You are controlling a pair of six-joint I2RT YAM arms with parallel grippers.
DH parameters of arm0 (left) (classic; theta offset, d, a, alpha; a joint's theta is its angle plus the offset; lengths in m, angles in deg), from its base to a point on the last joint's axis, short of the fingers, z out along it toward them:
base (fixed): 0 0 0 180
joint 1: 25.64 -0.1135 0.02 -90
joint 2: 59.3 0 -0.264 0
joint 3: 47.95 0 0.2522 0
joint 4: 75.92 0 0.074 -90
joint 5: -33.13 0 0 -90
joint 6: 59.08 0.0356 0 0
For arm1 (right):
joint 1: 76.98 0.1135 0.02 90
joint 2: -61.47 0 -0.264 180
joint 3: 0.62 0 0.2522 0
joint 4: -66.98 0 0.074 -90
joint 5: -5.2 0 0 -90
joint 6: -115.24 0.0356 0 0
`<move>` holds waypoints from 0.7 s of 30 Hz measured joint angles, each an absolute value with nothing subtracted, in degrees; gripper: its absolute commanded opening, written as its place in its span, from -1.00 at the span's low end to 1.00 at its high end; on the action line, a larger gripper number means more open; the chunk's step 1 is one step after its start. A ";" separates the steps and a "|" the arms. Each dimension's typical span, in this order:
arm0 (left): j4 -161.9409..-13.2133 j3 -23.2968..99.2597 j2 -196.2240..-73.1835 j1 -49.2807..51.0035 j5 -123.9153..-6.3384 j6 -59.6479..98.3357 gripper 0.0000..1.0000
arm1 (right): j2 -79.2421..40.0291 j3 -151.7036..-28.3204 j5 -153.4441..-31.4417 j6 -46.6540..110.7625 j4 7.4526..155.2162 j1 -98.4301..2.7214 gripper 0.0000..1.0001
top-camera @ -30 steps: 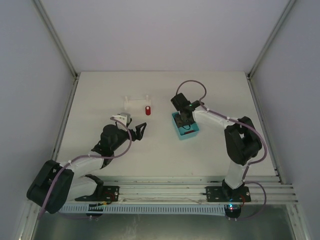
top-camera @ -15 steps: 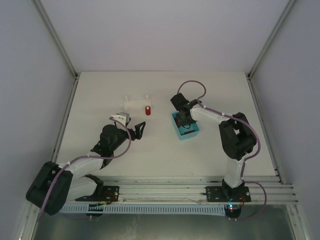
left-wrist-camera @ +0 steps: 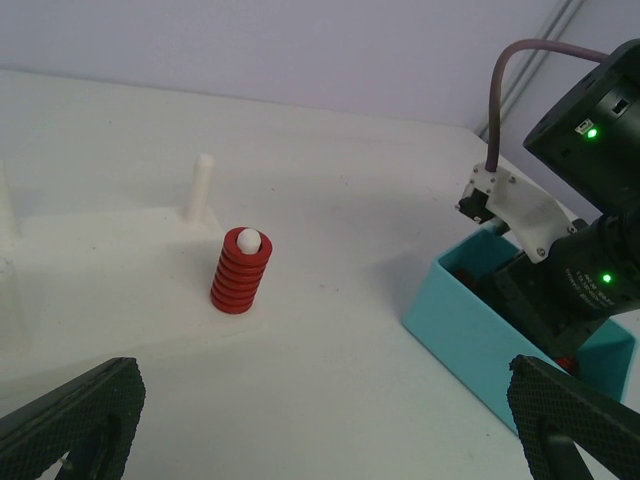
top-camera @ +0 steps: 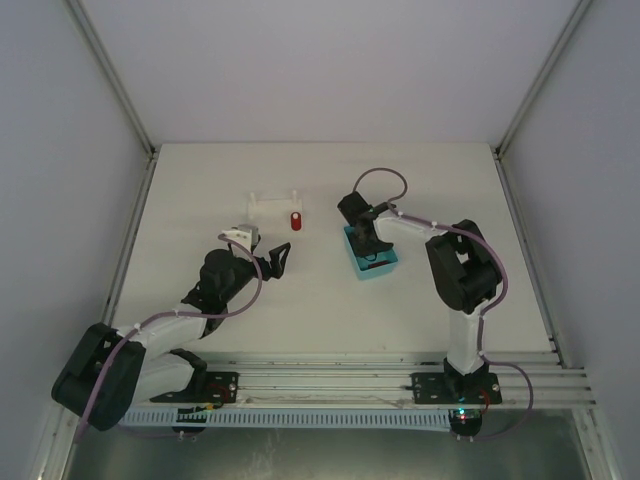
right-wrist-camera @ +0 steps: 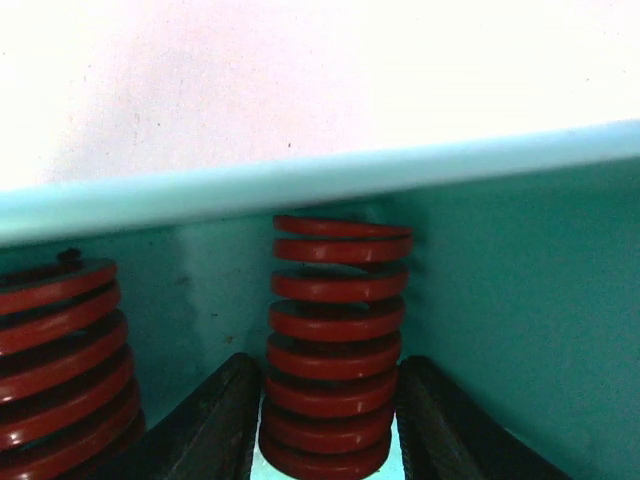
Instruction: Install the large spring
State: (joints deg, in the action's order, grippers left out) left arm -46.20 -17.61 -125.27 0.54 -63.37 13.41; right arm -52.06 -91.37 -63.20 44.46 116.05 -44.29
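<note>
My right gripper (top-camera: 366, 246) reaches down into the teal bin (top-camera: 390, 263). In the right wrist view its two dark fingers (right-wrist-camera: 215, 425) press both sides of a red spring (right-wrist-camera: 335, 345) standing against the bin's wall (right-wrist-camera: 320, 180). A second red spring (right-wrist-camera: 60, 365) stands to its left. On the white peg base (top-camera: 272, 207) a smaller red spring (top-camera: 295, 221) sits on a peg; the left wrist view shows it (left-wrist-camera: 240, 272) beside a bare peg (left-wrist-camera: 202, 188). My left gripper (top-camera: 279, 262) is open and empty, near the base's front.
The bin (left-wrist-camera: 470, 320) lies right of the peg base (left-wrist-camera: 100, 250). White side walls and metal rails frame the table. My right arm's cable (top-camera: 380, 180) loops above the bin.
My right arm's elbow has swung left and its gripper has moved down into the bin. The left arm has barely moved.
</note>
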 measured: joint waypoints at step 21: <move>-46.22 -17.61 -125.21 0.51 -63.32 13.41 0.99 | -52.65 -91.13 -64.38 46.12 111.72 -45.17 -0.51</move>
State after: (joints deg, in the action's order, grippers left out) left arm -46.22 -17.61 -125.21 0.51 -63.32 13.41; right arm -52.65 -91.13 -64.38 46.12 111.72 -45.17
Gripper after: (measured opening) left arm 0.992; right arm 0.333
